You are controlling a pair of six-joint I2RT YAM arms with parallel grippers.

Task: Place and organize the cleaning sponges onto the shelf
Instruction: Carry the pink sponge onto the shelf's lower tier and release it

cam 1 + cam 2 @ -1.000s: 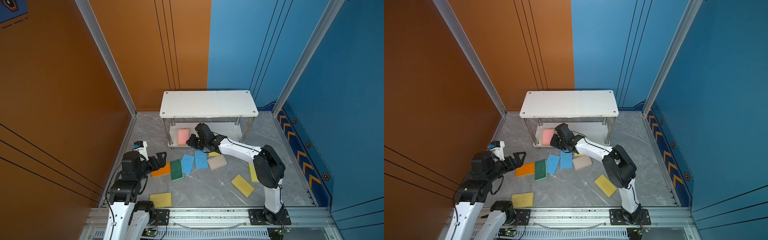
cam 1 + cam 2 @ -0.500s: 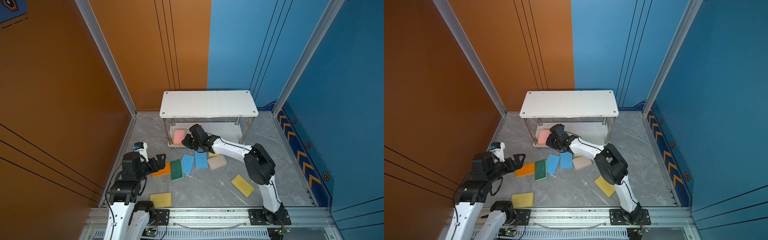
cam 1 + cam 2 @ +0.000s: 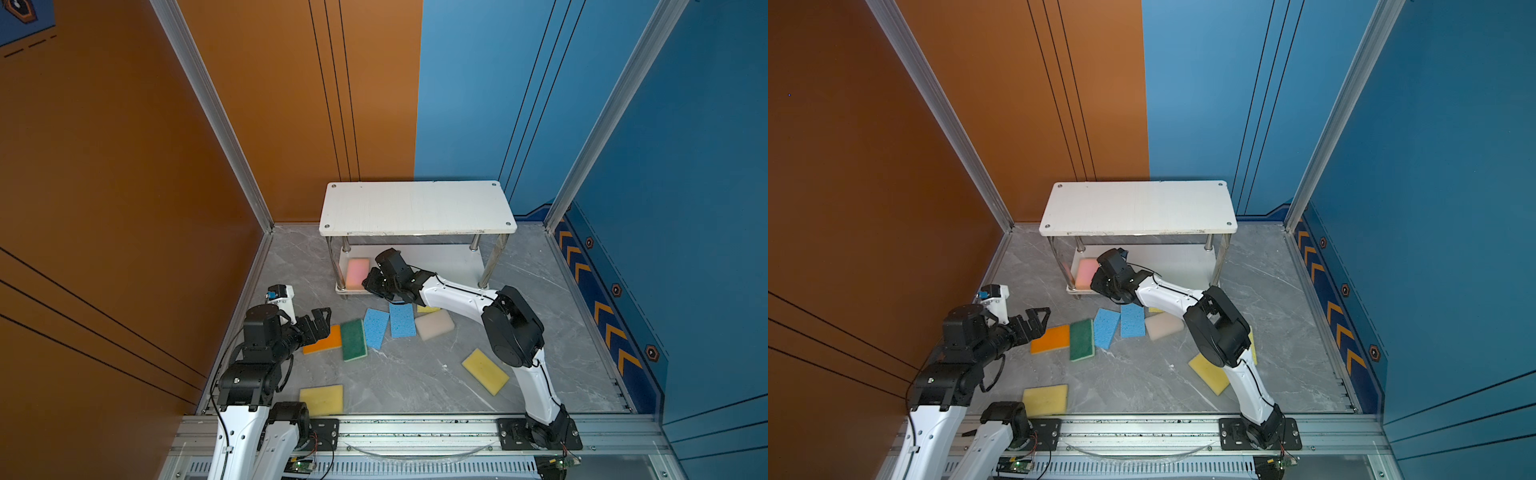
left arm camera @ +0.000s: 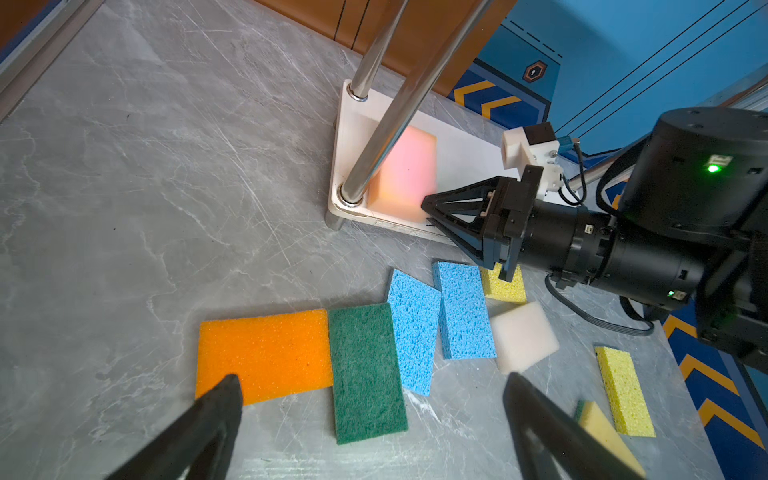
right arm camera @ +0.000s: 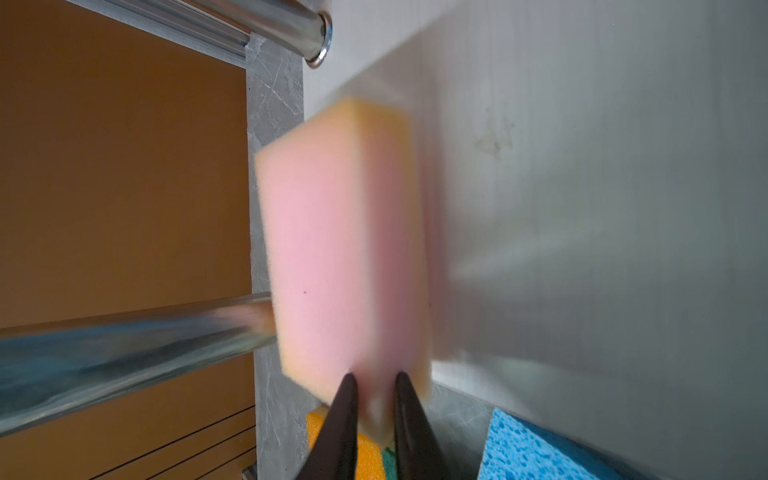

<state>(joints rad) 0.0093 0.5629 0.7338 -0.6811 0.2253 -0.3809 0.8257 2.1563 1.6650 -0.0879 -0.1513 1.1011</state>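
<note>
- Your right claw [image 5: 372, 378]: clenched on the near edge of the pink sponge [image 3: 357, 272], at the left end of the lower board [image 3: 451, 261] of the shelf [image 3: 415, 208]. The sponge is blurred, so you cannot tell whether it rests flat.
- Your left claw [image 3: 322, 323]: released, jaws wide, hovering by the orange sponge [image 3: 325, 345].
- Bench [image 3: 415, 384], left to right: orange sponge, green sponge [image 3: 354, 338], two blue sponges [image 3: 376, 328] [image 3: 402, 320], off-white sponge [image 3: 434, 325].
- Yellow sponges: near left [image 3: 322, 399] and near right [image 3: 485, 371].
</note>
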